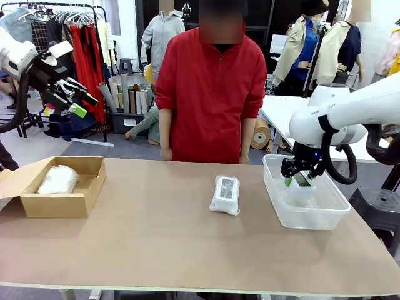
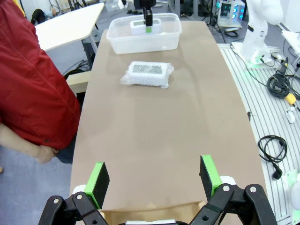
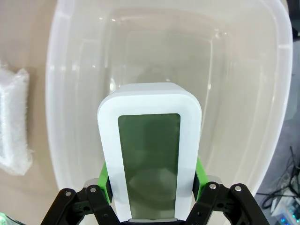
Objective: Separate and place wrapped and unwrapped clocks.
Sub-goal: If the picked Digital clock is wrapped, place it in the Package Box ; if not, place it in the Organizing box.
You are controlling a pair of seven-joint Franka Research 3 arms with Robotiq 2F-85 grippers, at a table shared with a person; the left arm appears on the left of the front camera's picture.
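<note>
Currently: 1 bare clock (image 3: 150, 154), clamped between the right gripper's (image 1: 299, 181) pads, hangs just inside the clear tub (image 1: 312, 220) at right, floor straight below. 1 wrapped clock (image 1: 225, 194), mid-table, long axis near-to-far. 2nd wrapped clock (image 1: 58, 180) in the box (image 1: 62, 203) at left; left gripper (image 2: 154, 180) raised above it, spread wide, empty.

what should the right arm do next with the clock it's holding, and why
Probably ease it down a touch, then open the right end effector. Its green pads clamp the bare clock by its sides, and the clock hangs inside the clear bin. Whether it touches the bin's floor is unclear. A wrapped clock lies mid-table for later.
</note>
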